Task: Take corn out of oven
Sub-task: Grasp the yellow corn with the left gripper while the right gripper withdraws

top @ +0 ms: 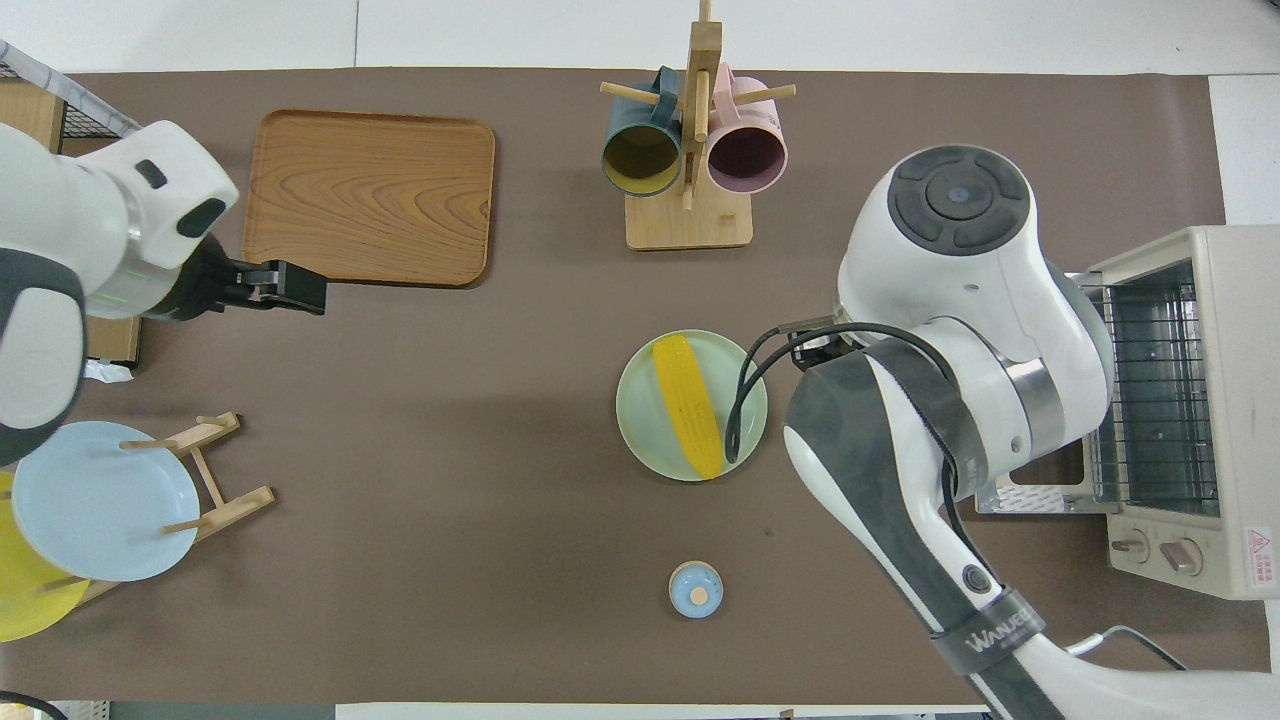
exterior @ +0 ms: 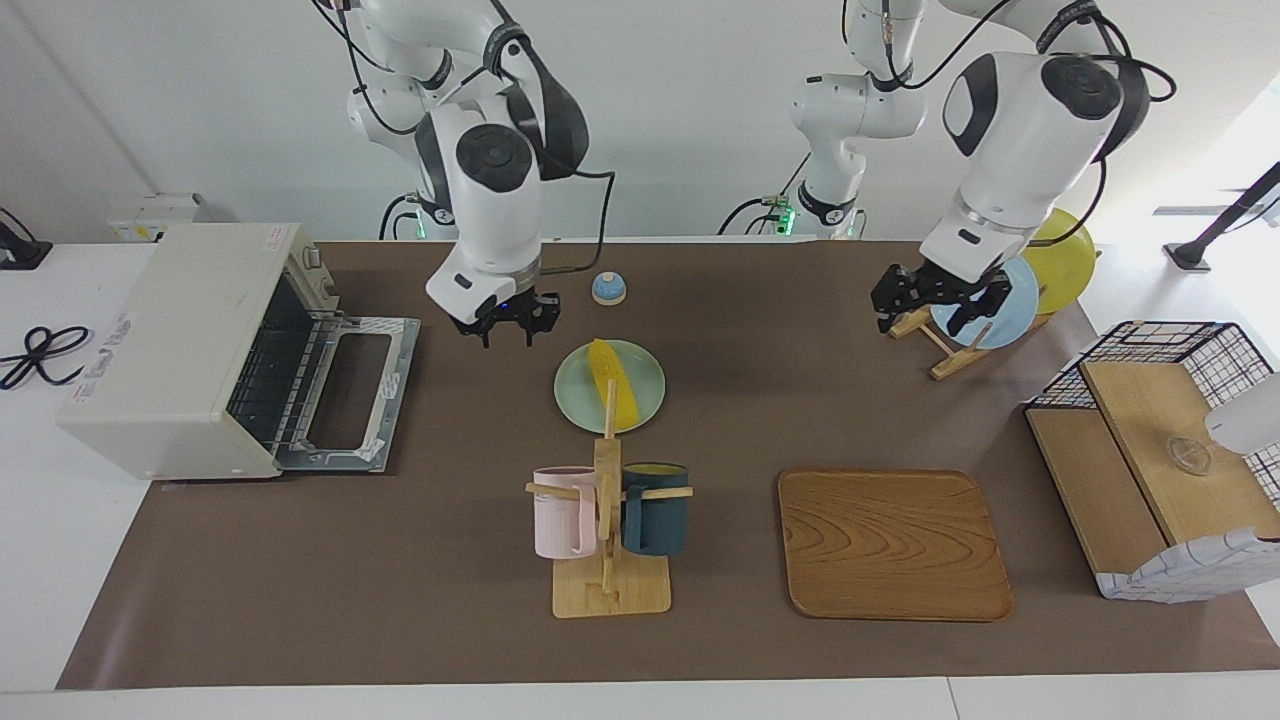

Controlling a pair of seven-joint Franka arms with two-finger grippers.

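The yellow corn (exterior: 612, 382) lies on a pale green plate (exterior: 578, 402) in the middle of the table; it also shows in the overhead view (top: 688, 405) on the plate (top: 642, 430). The cream-white oven (exterior: 170, 340) stands at the right arm's end with its door (exterior: 395, 340) folded down; its wire rack (top: 1150, 400) looks bare. My right gripper (exterior: 507, 328) hangs open and empty in the air between the oven door and the plate; the arm hides it in the overhead view. My left gripper (exterior: 932, 312) waits open and empty in the air beside the wooden tray.
A mug rack (exterior: 608, 560) with a pink and a dark blue mug stands farther from the robots than the plate. A wooden tray (exterior: 890, 545), a wire basket with wooden shelves (exterior: 1150, 440), a rack with blue and yellow plates (exterior: 1000, 300), and a small blue bell (exterior: 608, 288) are also there.
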